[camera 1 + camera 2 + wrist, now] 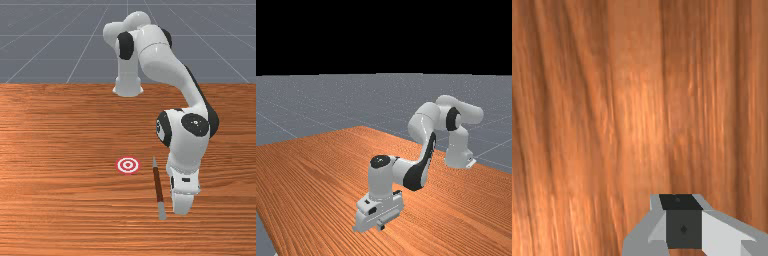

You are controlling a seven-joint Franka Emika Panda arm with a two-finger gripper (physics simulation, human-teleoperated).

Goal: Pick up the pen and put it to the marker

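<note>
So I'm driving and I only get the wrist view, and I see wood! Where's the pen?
Observer: On the table, to the front view's left of the gripper.
Operator: Which way does its pointy end go?
Observer: The pen points to the table's far edge in the front view, where the arm's base stands.
Operator: And the marker?
Observer: The marker is red and white rings, to the front view's left of the pen.

The orange-brown wooden table [60,200] has streaky dark grain, and beyond it lies a blue-grey floor [316,100] crossed by thin pale lines, with what is probably plain black background [381,35] above the far view's horizon.
</note>
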